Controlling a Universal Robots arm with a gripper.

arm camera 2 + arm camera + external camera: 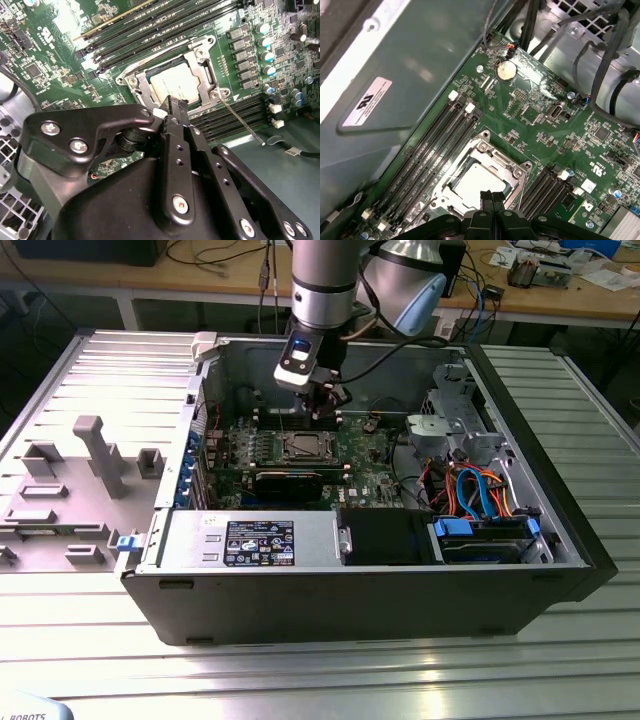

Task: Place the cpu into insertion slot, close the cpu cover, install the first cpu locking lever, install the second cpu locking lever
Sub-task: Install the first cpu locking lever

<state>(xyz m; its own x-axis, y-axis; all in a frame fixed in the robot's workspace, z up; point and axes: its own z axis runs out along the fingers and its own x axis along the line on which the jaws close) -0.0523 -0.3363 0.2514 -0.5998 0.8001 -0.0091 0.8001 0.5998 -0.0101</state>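
Two of the four steps look done. The cpu [172,82] lies flat in the insertion slot [302,447], near the middle of the green board [545,125], between the two banks of long memory slots [430,145]. The cpu cover [515,170] is folded down over it, its silver frame ringing the chip so that the pale metal face shows through the window.

The levers seem to be what is left. In the second wrist view a thin silver lever [240,120] runs from a corner of the cover out across the memory slots, its end free past the board's edge, so it looks unlatched. Whether the other lever is hooked cannot be told.

The gripper [172,106] hangs just over the cover's far edge, fingers pressed together with nothing between them; whether the tips touch the frame cannot be told
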